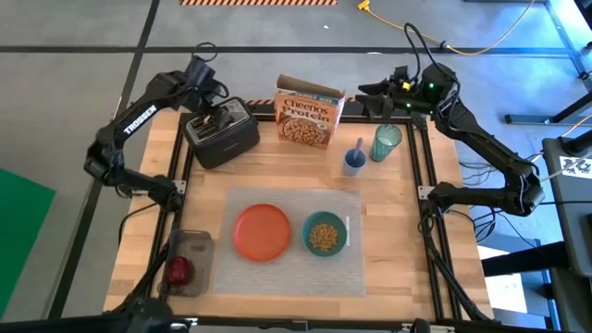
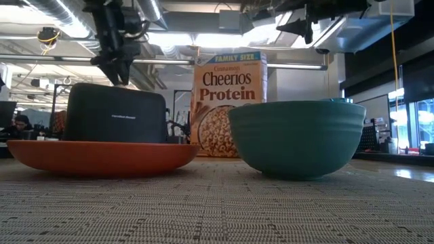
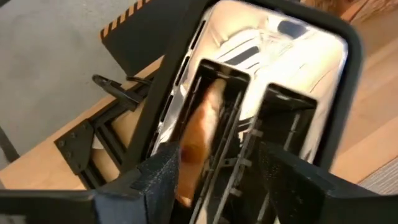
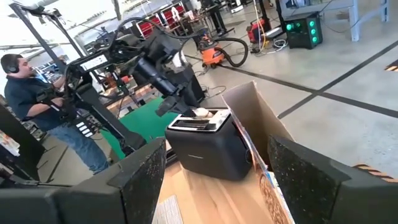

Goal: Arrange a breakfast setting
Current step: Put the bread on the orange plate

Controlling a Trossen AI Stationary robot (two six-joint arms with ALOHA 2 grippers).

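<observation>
Hovering directly over the black two-slot toaster (image 1: pixel 223 135), the left gripper (image 3: pixel 217 174) has its fingers partly open, one to each side of the slot holding the browned toast slice (image 3: pixel 200 127). That straddle is probably deliberate: the slice stands on edge just below and between the fingers, so a straight descent and a squeeze should catch it. Nothing is gripped yet.

The right gripper (image 4: pixel 214 171) waits above the far edge of the table, fingers wide and empty, with the translucent green tumbler (image 1: pixel 387 141) near it and a small blue cup (image 1: pixel 354 161) a little farther on.

The pale grey rectangular placemat (image 1: pixel 361 268) already carries the round orange plate (image 1: pixel 262 231) and the smaller teal bowl (image 1: pixel 325 233), side by side and well away from both grippers. The red apple (image 1: pixel 178 270) sits in a clear container beside the mat.

The left wrist view best reveals the toast inside its slot; overhead, the arm covers most of it. Only the high view shows cereal in the bowl, while the low view sees merely its side, with the Cheerios box (image 2: pixel 230 102) behind.
</observation>
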